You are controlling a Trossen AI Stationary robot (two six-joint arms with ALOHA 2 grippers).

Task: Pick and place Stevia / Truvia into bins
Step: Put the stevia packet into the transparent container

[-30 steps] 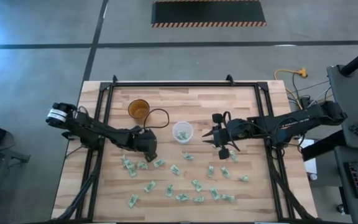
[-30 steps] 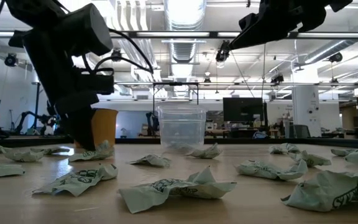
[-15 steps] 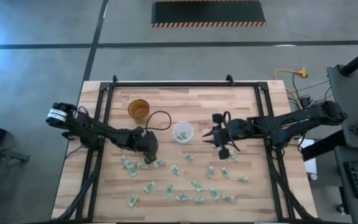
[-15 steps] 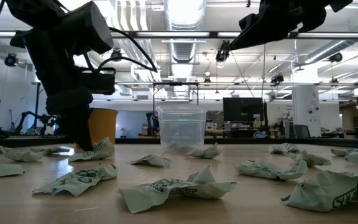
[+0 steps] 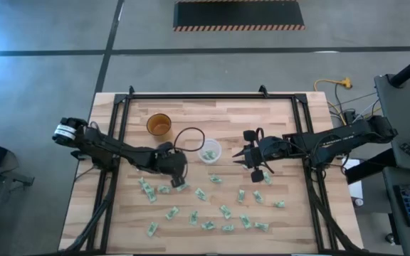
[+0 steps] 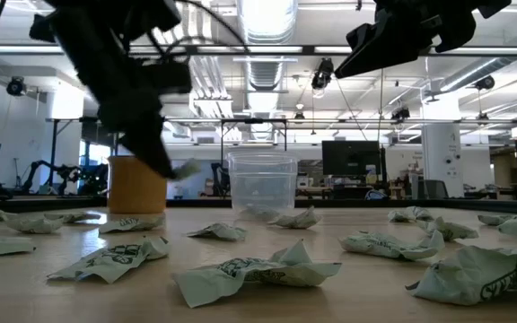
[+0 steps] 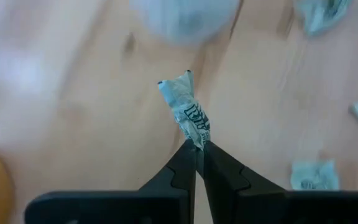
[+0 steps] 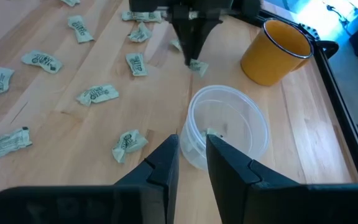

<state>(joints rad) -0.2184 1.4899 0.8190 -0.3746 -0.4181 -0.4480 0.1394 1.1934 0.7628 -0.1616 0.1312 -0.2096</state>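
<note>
1. The left gripper (image 7: 196,148) was pinched tight on one sachet (image 7: 186,112), which stuck out past the fingertips, crumpled and upright between them.
2. In the high view that left gripper (image 5: 179,171) sat above the table (image 5: 283,121) just left of the clear cup (image 5: 208,151), close to it but not over its mouth.
3. From table height the held sachet (image 6: 185,168) hung clear of the wood, raised to about the level of the clear cup's (image 6: 261,184) rim and just beside its wall.
4. The right wrist view showed the same sachet (image 8: 197,65) under the left arm's fingers, just beyond the clear cup (image 8: 229,127), which already had a few sachets lying in it.
5. The right gripper (image 5: 246,155) hovered on the other side of the clear cup, well above the table, holding nothing that I could see; its fingers (image 8: 164,163) stood with a narrow gap between them.
6. The amber cup (image 5: 159,125) stood upright behind and to the left of the clear cup, apart from it.
7. Many more loose sachets (image 5: 225,211) lay scattered flat and crumpled across the front half of the table, between and in front of both arms.
</note>
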